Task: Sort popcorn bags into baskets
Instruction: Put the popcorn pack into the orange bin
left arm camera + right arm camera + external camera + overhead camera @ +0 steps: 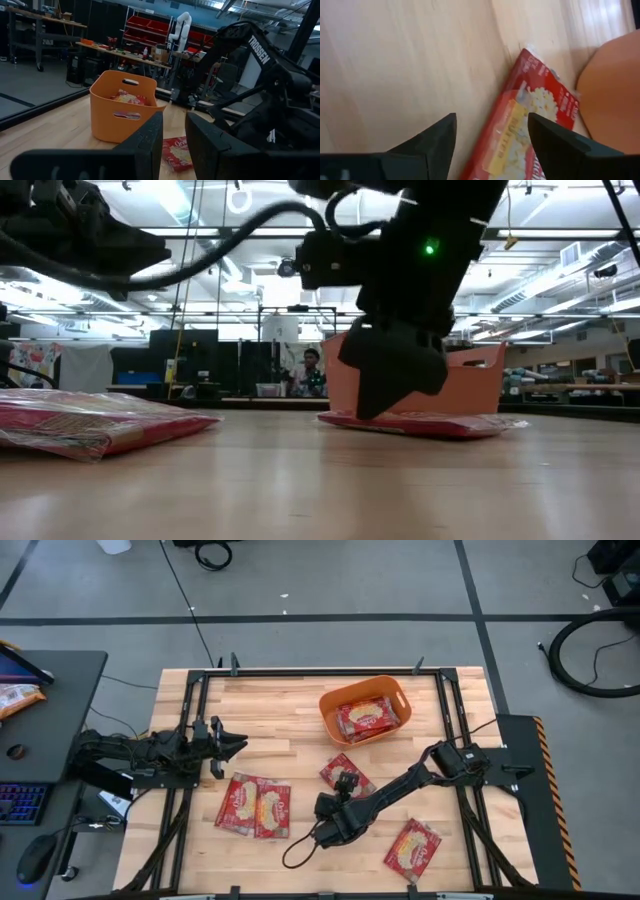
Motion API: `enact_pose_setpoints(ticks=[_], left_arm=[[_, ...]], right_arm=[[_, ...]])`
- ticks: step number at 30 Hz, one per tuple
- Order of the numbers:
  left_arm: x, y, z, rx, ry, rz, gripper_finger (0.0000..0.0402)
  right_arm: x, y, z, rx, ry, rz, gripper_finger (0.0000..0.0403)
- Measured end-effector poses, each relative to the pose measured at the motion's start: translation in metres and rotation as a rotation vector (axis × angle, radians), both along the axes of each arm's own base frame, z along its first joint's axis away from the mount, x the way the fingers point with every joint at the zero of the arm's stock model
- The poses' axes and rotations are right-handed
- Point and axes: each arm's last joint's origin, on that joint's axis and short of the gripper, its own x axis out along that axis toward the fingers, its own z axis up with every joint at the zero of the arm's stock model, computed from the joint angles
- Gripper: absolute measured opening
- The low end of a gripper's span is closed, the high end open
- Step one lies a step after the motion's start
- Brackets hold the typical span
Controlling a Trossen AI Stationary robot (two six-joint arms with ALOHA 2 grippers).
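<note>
An orange tub (330,705) stands at the table's far middle, with at least two red popcorn packets (366,717) lying inside. Another packet (330,770) lies flat just near of the tub. My right gripper (346,782) is open right over this packet (530,115), one finger over the bare wood and the other over the packet. Two more packets (240,802) (272,810) lie side by side left of it, and one packet (413,848) sits by the near edge. My left gripper (240,746) waits open at the left, above the table and pointing toward the tub (107,117). My right gripper (390,385) comes down slanting from the near side at the packet (430,423) lying flat on the table. Its lower fingertip (366,412) reaches the packet's top in the low view. I cannot tell whether it touches.
Black frame rails (190,720) run along the table's left, right and far sides. A black cable loop (298,852) hangs above the wood near my right wrist. A person (312,370) sits in the room far beyond the table. Bare wood lies left of the tub.
</note>
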Motion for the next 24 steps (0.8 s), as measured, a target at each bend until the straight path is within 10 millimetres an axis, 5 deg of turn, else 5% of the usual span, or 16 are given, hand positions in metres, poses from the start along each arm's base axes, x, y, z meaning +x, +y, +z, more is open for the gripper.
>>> enact_pose_setpoints(ticks=[11,24], left_arm=[[0.000,0.000,0.000,0.000,0.000,0.000,0.0087],[0.000,0.000,0.000,0.000,0.000,0.000,0.0087]], right_arm=[[-0.011,-0.009,-0.018,-0.003,0.036,-0.037,0.0212],[-0.016,-0.008,-0.021,0.046,0.160,0.017,0.0029]])
